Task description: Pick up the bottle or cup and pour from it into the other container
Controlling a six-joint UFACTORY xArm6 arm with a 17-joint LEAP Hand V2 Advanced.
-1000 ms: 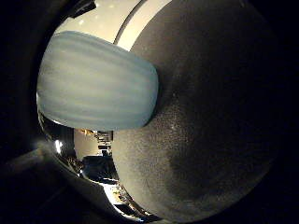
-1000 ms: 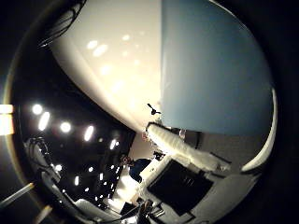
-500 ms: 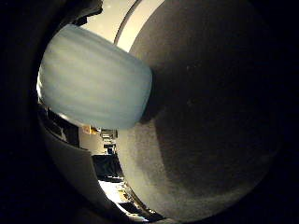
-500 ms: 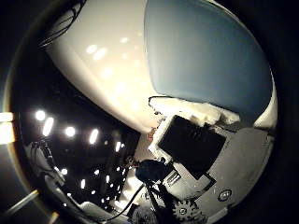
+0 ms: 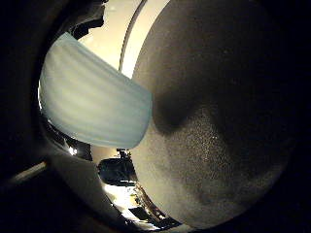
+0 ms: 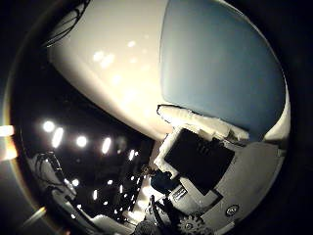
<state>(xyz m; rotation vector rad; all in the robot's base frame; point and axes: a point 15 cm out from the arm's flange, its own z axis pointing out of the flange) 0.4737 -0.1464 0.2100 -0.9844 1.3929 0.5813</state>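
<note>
Fingers [image 6: 205, 161] of the hand [image 6: 210, 196] show only in part in the thumb side view: a white and black segment lies right against the side of a pale blue cup [image 6: 220, 68], which fills much of that view and so sits close to the palm. That contact and closeness suggest the fingers are curled round the cup, though only this one segment shows, so how the others lie cannot be told. The little finger side view shows the same ribbed, pale blue cup wall beside a large dark grey rounded area [image 5: 218, 121] that takes up most of the picture; it is the tabletop, with shadows on it. Beyond the fingers a curved cream wall [image 6: 112, 73] spreads with bright ceiling lights reflected or seen past it, which hints that the cup is lifted and tilted off the surface rather than standing on it. No second container appears anywhere near the fingers, and no liquid is visible. As a judgement, the pickup looks done; the pour itself cannot be confirmed from here.
</note>
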